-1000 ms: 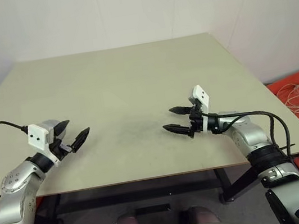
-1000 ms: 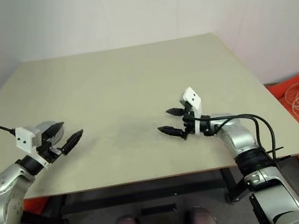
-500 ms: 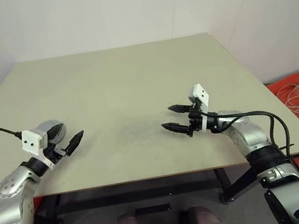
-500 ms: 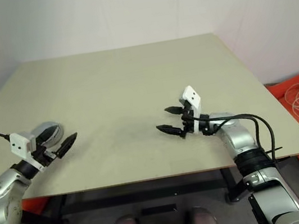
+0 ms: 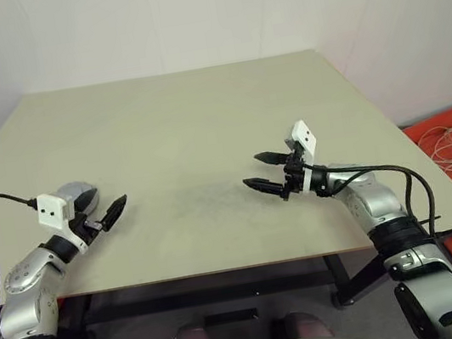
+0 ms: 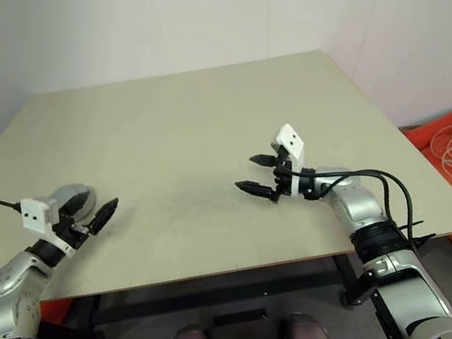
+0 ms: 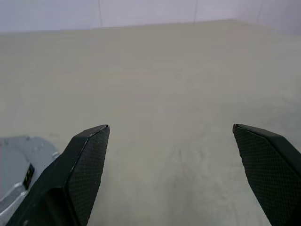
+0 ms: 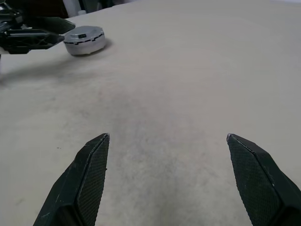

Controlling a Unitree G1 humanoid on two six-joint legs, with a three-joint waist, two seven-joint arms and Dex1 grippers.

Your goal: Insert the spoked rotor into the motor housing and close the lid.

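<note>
Motor housing (image 8: 84, 40) — beside left gripper (image 6: 96, 215)

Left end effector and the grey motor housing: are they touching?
Apart. In the right wrist view, the open left end effector sits beside the motor housing.

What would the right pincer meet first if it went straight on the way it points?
Probably nothing nearby: the open right pincer faces bare beige table. The round grey metal motor assembly lies off its line, beside the left pincer.

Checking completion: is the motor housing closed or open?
Closed: the motor housing shows a flat grey top, no copper windings exposed.
</note>
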